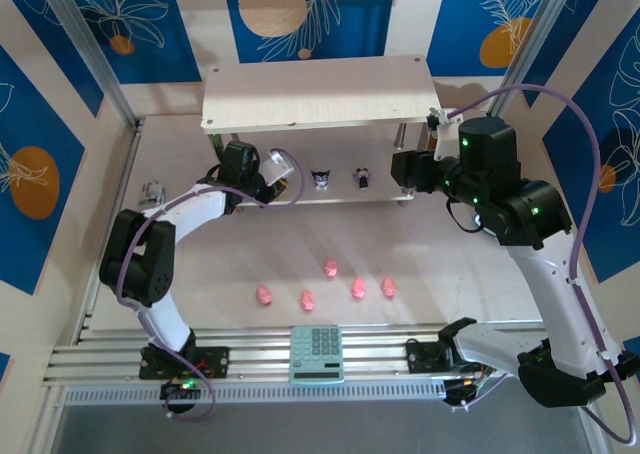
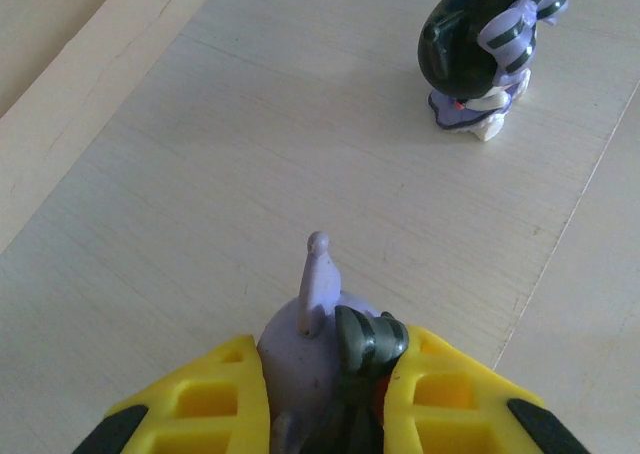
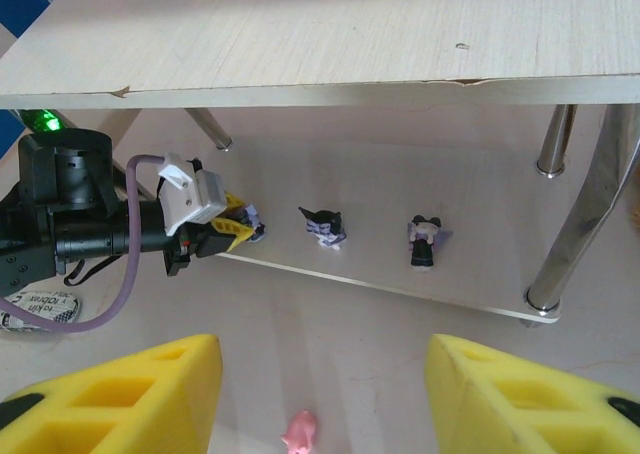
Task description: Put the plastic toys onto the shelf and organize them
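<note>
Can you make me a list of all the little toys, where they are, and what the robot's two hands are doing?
Pink pigs: five, on the table, none on the shelf
Dark figures: two, standing on the shelf's lower level
Third dark figure: held in the left gripper, at the lower level
Right gripper: open and empty, above the table
Calculator: at the near edge, between the arm bases

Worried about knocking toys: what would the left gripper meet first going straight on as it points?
Probably bare lower shelf board ahead of the left gripper and its held figurine; the standing figurine sits right of that line.
</note>
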Action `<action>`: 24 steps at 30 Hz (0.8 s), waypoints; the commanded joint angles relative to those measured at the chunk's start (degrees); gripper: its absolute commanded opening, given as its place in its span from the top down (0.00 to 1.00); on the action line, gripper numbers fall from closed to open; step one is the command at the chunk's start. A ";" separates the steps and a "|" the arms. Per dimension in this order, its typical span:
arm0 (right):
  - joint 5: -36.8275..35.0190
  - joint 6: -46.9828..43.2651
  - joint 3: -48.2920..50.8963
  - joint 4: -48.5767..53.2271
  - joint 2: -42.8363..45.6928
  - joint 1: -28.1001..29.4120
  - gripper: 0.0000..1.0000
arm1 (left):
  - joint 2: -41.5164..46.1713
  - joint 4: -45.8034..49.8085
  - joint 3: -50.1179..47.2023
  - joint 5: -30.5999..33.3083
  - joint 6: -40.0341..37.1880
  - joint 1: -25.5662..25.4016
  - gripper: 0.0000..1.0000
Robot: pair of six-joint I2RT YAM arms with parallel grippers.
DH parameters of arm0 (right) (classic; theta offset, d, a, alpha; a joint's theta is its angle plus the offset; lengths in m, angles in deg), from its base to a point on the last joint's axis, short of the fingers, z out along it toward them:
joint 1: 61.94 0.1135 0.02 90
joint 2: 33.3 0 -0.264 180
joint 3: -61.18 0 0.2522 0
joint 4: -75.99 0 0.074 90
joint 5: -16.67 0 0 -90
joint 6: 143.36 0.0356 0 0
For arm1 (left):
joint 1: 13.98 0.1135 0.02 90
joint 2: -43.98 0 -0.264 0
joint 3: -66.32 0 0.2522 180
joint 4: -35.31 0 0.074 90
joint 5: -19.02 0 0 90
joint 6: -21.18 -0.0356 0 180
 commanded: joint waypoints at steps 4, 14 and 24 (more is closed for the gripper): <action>-0.43 0.81 0.82 -0.58 1.10 -0.32 0.43 | -0.39 0.35 -0.72 -0.79 -1.46 -0.43 0.84; -0.69 0.85 0.98 -0.88 1.35 -0.32 0.44 | -0.24 0.79 -1.18 -0.81 -2.13 -0.44 0.79; -1.19 0.96 1.12 -1.00 1.81 -0.29 0.44 | -0.24 0.96 -1.54 -0.53 -2.77 -0.43 0.76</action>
